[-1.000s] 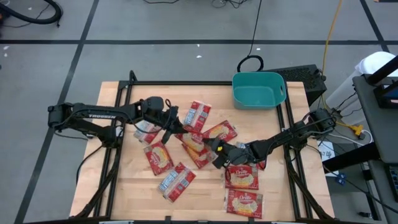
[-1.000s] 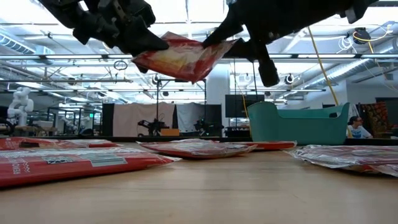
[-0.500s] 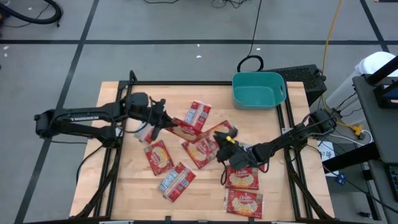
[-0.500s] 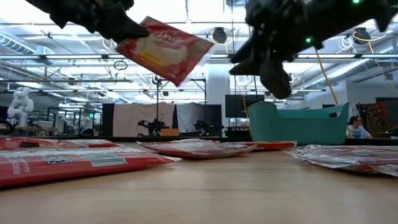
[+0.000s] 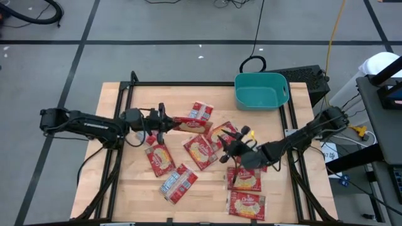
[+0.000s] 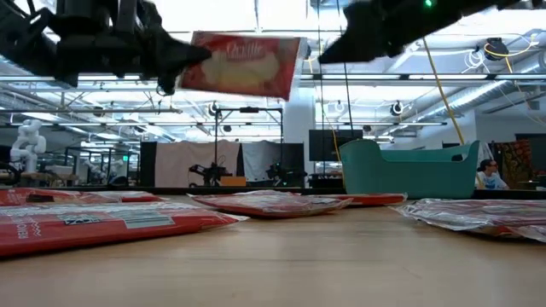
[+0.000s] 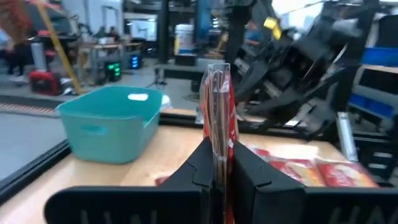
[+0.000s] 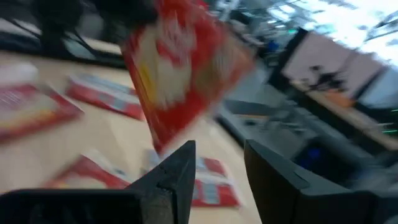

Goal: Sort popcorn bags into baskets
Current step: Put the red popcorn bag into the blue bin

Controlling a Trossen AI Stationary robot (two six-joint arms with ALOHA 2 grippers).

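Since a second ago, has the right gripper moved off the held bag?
Yes. The right gripper has let go and pulled back toward the table's right rail; the left gripper alone holds the bag.

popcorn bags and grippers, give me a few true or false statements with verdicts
1. The left gripper is shut on a bag held up off the table. True.
2. The right gripper grips that same bag. False: its jaws stand open with nothing between them.
3. The basket holds several bags. False: no bag shows inside it.
4. Some bags lie label side up on the table. True.
5. The basket sits at the table's near left corner. False: it sits at the far right corner in the high view.
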